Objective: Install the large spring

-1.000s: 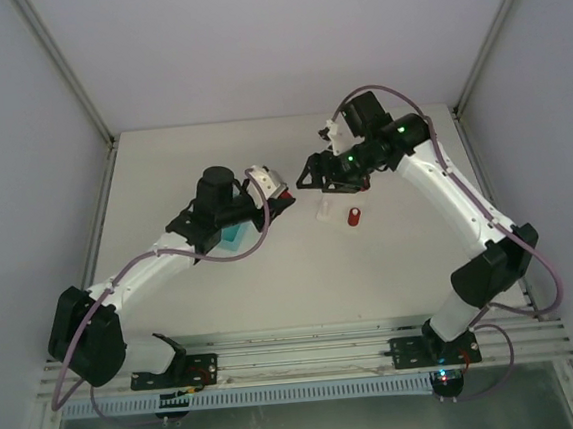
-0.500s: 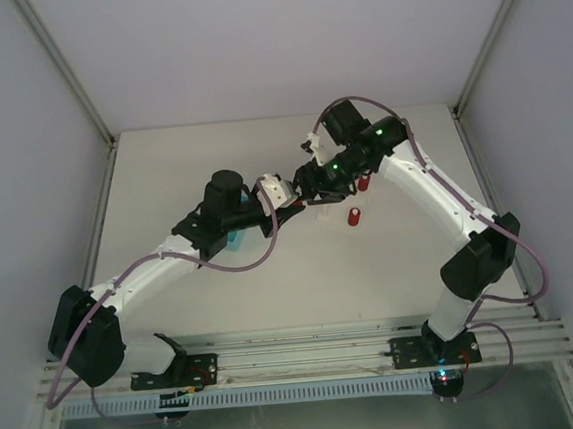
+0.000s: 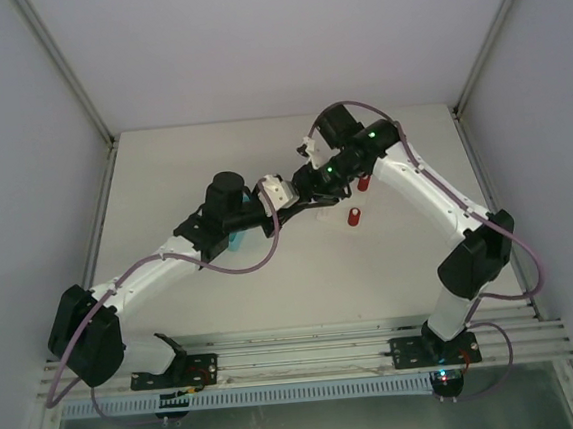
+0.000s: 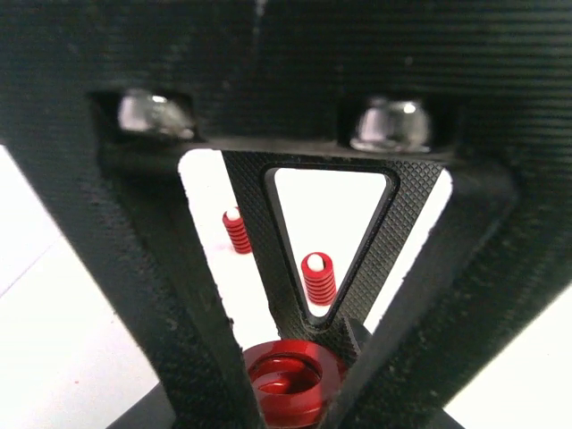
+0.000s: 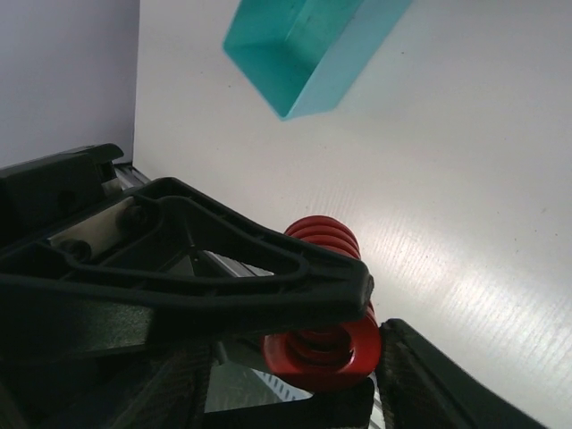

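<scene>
Large spring (image 5: 320, 308) is held off the desk (image 5: 465, 179) mid-scene. The left jaws grip it and the right jaws bracket it, cannot tell if clamped; looks like a regrip to line it up for seating. Teal bin (image 5: 304, 54) sits left of it, nothing visible inside.

Mid-table the left hand (image 3: 301, 206) and right hand (image 3: 306, 200) block each other; small springs (image 3: 353, 217) stand beside.

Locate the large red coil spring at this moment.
In the right wrist view the large red coil spring sits low centre between the fingers of the right gripper, above the table, teal plastic bin beyond.
</scene>
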Robot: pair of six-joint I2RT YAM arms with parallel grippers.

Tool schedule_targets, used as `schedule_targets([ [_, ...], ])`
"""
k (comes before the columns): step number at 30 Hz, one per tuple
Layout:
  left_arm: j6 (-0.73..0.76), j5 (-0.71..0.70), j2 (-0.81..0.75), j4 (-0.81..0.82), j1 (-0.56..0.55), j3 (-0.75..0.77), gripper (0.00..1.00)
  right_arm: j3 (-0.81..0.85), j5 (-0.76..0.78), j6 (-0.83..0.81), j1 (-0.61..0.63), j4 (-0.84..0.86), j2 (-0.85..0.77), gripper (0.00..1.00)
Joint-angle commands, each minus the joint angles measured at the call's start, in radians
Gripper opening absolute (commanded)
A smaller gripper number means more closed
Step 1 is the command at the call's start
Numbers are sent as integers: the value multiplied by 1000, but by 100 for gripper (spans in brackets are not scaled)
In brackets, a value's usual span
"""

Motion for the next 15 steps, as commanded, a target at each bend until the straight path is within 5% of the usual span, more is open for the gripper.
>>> schedule_targets([
  [1, 16, 13, -18, 83, -5, 8, 0, 13, 18, 15, 10, -20, 32, 50],
  [15, 22, -21, -16, 104, -7, -10, 0, 29, -7, 32, 10, 6, 57, 23],
])
